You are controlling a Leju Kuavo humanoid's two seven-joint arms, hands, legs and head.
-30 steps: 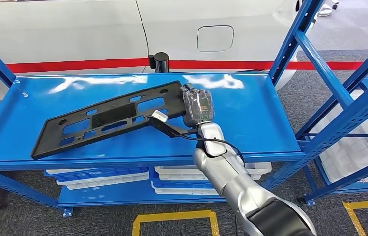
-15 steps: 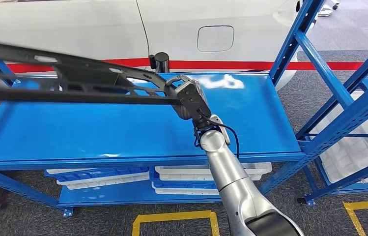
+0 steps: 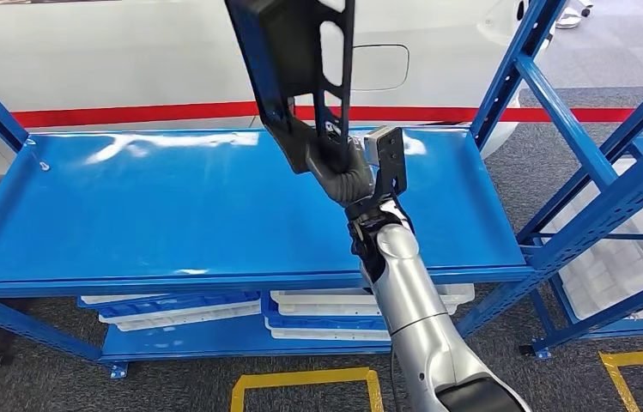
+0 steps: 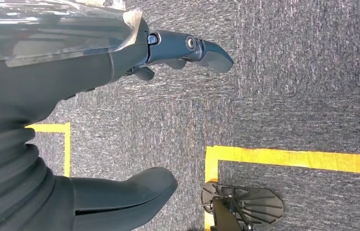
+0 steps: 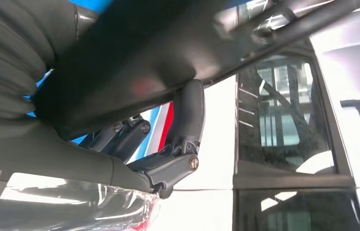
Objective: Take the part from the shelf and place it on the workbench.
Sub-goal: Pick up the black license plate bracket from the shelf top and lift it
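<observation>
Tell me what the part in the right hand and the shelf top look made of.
Part: probably moulded plastic, matte black with cut-out slots. Shelf top: likely painted sheet metal, glossy blue with bright reflections. Right hand grips the part's lower end.

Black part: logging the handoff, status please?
Right robot hand grips black part, raised off blue shelf. Left robot hand open over floor. Shelf post near.

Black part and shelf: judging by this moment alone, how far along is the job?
Done: the black part is off the blue shelf, raised upright above it. In hand: the right hand grips its lower end; the left hand hangs over the floor, holding nothing. Left: carrying it to the workbench and setting it down.
</observation>
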